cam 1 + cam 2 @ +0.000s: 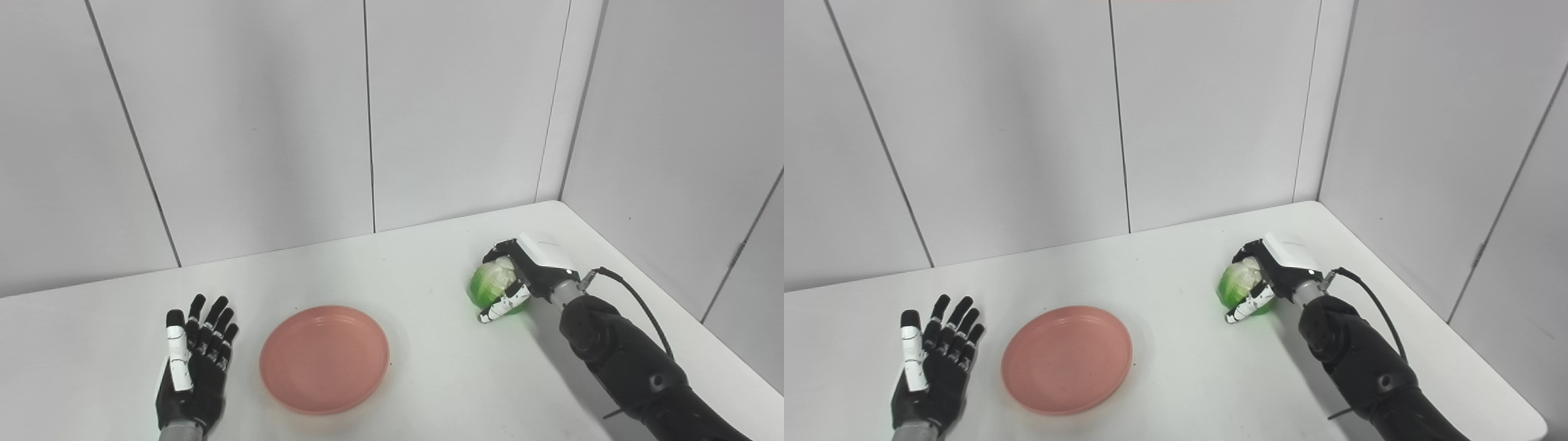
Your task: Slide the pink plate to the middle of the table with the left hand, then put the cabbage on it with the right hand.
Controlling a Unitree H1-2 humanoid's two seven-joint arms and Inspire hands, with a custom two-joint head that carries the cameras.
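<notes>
Right hand (520,275) wrapped around cabbage (490,288), ready to lift toward pink plate (324,358) at its left; left hand (193,367) spread flat beside plate, clear of the drop.

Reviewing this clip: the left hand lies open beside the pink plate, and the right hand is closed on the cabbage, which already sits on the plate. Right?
Not quite. In the left eye view the cabbage, wrapped by the right hand, is well right of the pink plate, not on it. The plate is bare. The left hand does lie open beside it.

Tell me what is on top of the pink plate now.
Nothing: the plate is bare, its whole inside visible. The cabbage is to its right, in the right robot hand.
</notes>
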